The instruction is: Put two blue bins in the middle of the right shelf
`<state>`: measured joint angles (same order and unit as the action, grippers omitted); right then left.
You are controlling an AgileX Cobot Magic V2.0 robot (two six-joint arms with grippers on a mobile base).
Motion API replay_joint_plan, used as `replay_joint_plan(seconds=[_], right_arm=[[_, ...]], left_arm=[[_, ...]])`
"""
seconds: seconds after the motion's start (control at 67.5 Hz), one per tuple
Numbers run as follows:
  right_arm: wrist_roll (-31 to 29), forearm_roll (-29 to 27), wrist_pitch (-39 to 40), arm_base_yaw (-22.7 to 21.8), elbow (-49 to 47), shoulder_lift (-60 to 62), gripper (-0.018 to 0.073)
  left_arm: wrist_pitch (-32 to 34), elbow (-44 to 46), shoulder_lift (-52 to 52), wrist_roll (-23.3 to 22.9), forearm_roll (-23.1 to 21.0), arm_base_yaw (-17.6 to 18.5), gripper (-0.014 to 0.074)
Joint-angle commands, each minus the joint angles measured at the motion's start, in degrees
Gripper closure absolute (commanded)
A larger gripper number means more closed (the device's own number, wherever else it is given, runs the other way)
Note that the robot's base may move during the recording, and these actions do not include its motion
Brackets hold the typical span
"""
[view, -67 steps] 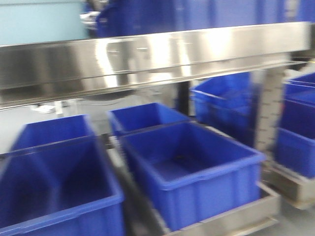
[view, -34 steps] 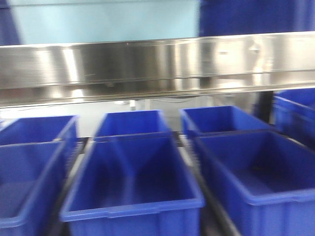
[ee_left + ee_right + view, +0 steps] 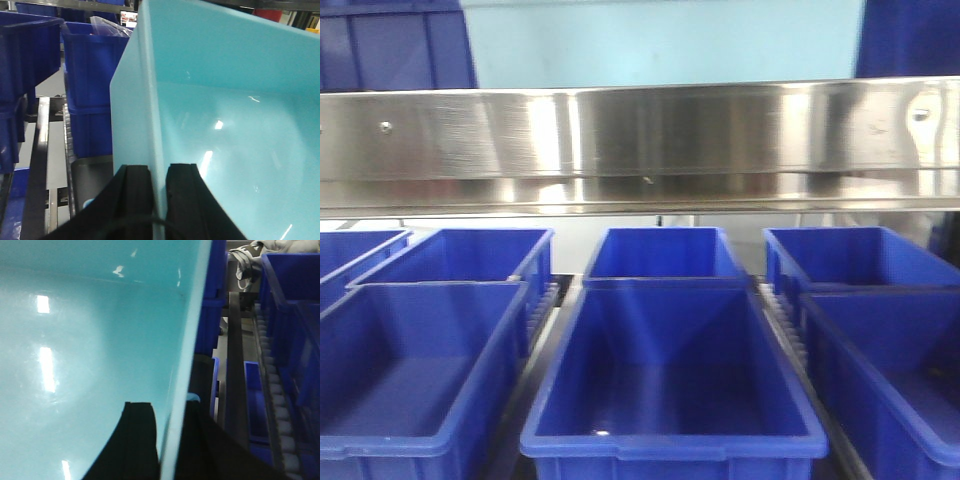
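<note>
A pale light-blue bin (image 3: 225, 115) fills the left wrist view. My left gripper (image 3: 159, 172) is shut on its left wall, one black finger (image 3: 136, 190) outside and one inside. The same smooth pale bin (image 3: 90, 330) fills the right wrist view, where my right gripper (image 3: 170, 412) is shut on its right wall. In the front view a pale light-blue bin wall (image 3: 660, 45) shows above the steel shelf beam (image 3: 640, 140). I can make out only one pale bin; whether a second is nested in it I cannot tell.
Below the beam, several dark blue bins (image 3: 670, 380) stand in rows on roller tracks (image 3: 785, 320). More dark blue bins (image 3: 395, 45) sit at the top corners. Stacked dark blue bins (image 3: 92, 85) and rails (image 3: 239, 390) flank the pale bin on both sides.
The front view has swung left: the dark blue bins slid rightward in frame and now face me squarely. The pale surface moved from upper left to top centre. The blur has gone.
</note>
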<state>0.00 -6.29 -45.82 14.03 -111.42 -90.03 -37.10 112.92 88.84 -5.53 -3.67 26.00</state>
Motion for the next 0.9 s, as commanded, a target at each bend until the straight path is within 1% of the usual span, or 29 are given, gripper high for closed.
replay_joint_plan(seconds=[0.0,0.889], right_arm=[[-0.9,1.1,1.9,-0.2,-0.4,0.3,0.0712],[-0.9,1.1,1.9,-0.2,-0.4,0.3,0.0712]], left_arm=[[3.6,0.7,-0.9,0.3,-0.6,0.0,0.0707],[3.6,0.7,-0.9,0.3,-0.6,0.0,0.0707]])
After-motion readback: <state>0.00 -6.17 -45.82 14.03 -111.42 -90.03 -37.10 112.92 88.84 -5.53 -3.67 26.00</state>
